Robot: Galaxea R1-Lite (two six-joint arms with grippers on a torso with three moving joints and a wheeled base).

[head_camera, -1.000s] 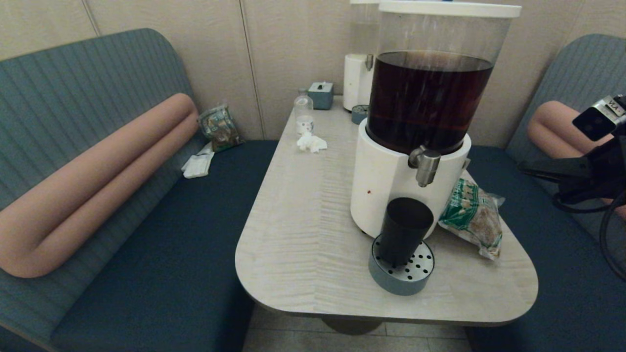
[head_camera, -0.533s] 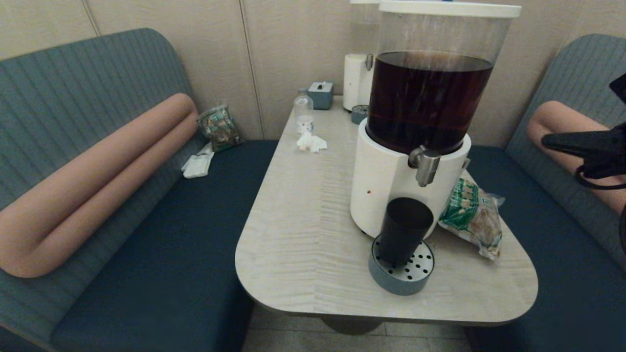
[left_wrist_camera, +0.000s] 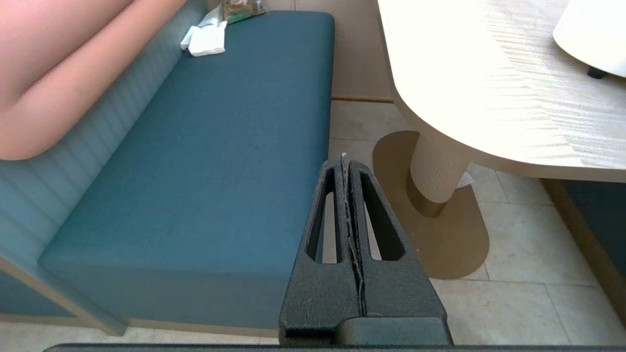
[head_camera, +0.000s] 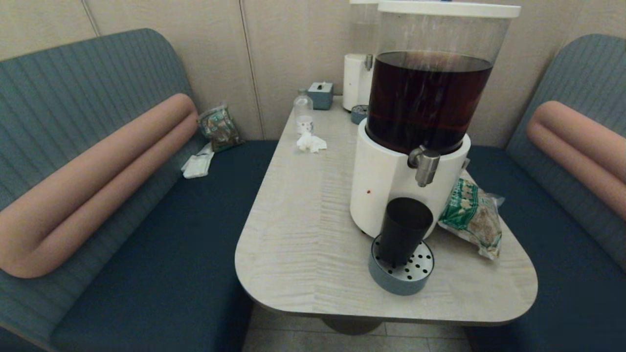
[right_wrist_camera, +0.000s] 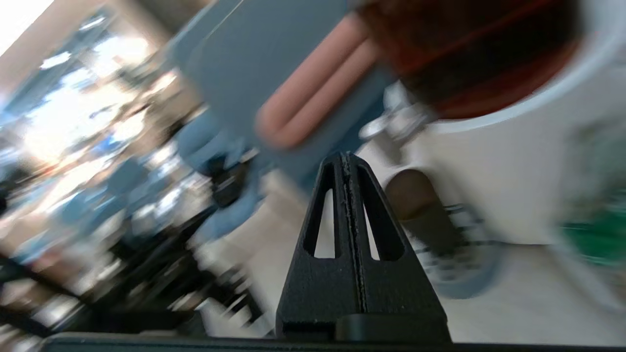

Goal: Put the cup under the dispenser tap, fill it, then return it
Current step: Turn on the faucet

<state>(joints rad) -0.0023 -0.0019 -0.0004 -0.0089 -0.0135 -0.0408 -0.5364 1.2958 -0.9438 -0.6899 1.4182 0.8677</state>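
The dark cup [head_camera: 404, 230] stands upright on a round blue-grey drip tray [head_camera: 402, 270], just below and slightly left of the steel dispenser tap [head_camera: 424, 165] of the white-based dispenser [head_camera: 386, 183] holding dark brown drink. Neither arm shows in the head view. In the right wrist view my right gripper [right_wrist_camera: 346, 159] is shut and empty, off to the table's right side, with the cup [right_wrist_camera: 423, 215] and the tap [right_wrist_camera: 398, 123] blurred ahead of it. My left gripper [left_wrist_camera: 343, 162] is shut and empty, parked low over the floor beside the blue bench.
A green snack bag [head_camera: 472, 215] lies right of the dispenser. A small clear bottle [head_camera: 303, 113], crumpled tissue [head_camera: 311, 142], a blue box [head_camera: 321, 94] and a second white dispenser [head_camera: 358, 80] stand at the table's far end. Padded benches flank the table [head_camera: 303, 234].
My right arm has swung out of the head view past its right edge; it was still visible there half a second ago. The cup and dispenser have not moved.
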